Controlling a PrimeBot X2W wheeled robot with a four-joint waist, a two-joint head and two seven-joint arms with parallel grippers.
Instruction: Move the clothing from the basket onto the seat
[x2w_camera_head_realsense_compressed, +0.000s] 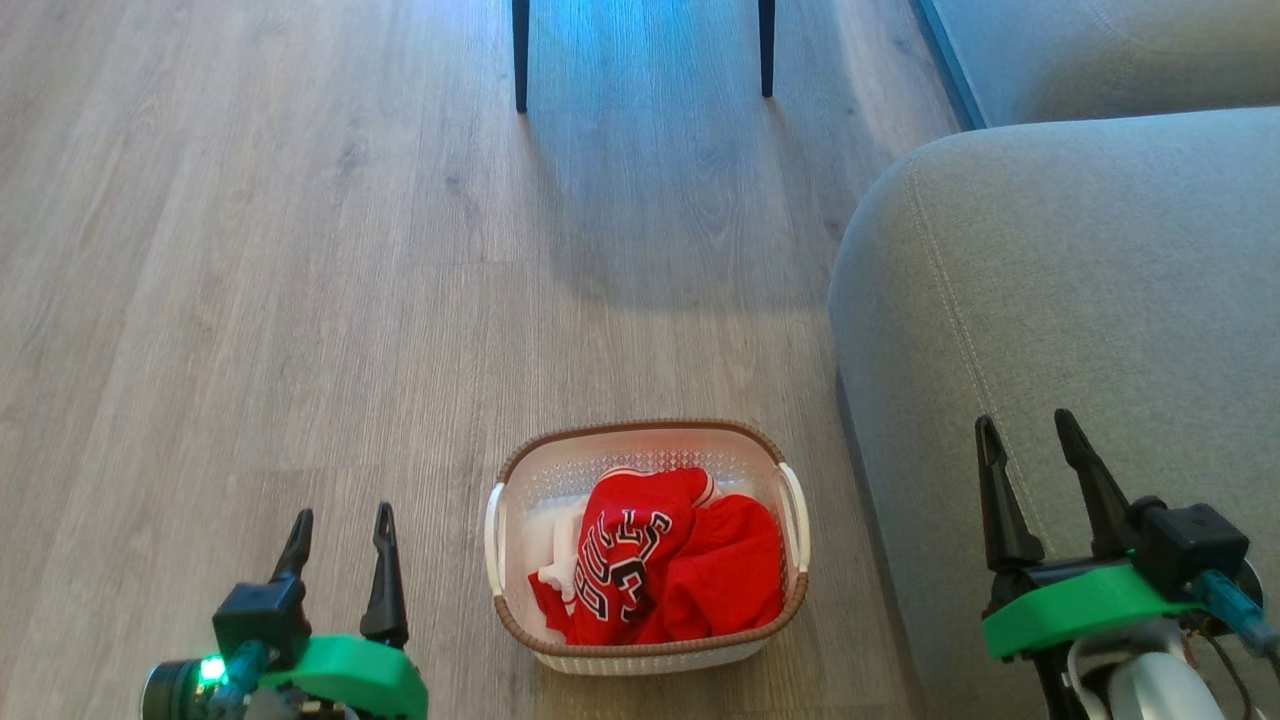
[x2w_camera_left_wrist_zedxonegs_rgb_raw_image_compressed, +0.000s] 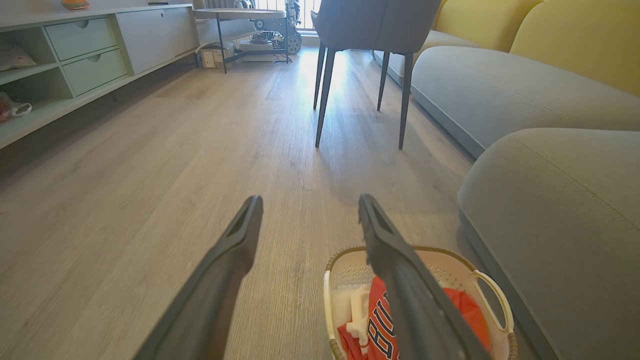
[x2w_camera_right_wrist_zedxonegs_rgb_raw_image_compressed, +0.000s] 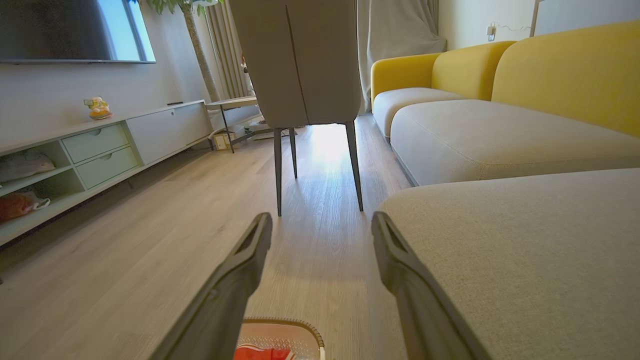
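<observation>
Basket (x2w_camera_head_realsense_compressed: 640, 430) between left end effector (x2w_camera_head_realsense_compressed: 343, 512) and right end effector (x2w_camera_head_realsense_compressed: 1024, 417), both agape.

Wood floor (x2w_camera_head_realsense_compressed: 300, 250) w/ basket (x2w_camera_head_realsense_compressed: 650, 655) just beside seat (x2w_camera_head_realsense_compressed: 1050, 300); chair legs (x2w_camera_head_realsense_compressed: 520, 55) further off

floor (x2w_camera_head_realsense_compressed: 300, 250): pale wood-grain planks, smooth, with a low sheen where light falls.
seat (x2w_camera_head_realsense_compressed: 1080, 300): grey woven cloth, matt, fine-textured, with a stitched seam.
basket (x2w_camera_head_realsense_compressed: 650, 455): white perforated plastic, smooth; the rim is brown with a woven look.
clothing (x2w_camera_head_realsense_compressed: 640, 560): red cloth, smooth and creased; black-and-white printed lettering.
left claw (x2w_camera_head_realsense_compressed: 343, 512), right claw (x2w_camera_head_realsense_compressed: 1025, 416): fingers dark and matt; green mounts smooth plastic, faintly glossy.
chair legs (x2w_camera_head_realsense_compressed: 520, 50): dark, smooth, matt.
sofa backs (x2w_camera_right_wrist_zedxonegs_rgb_raw_image_compressed: 565, 70): yellow cloth, matt.
</observation>
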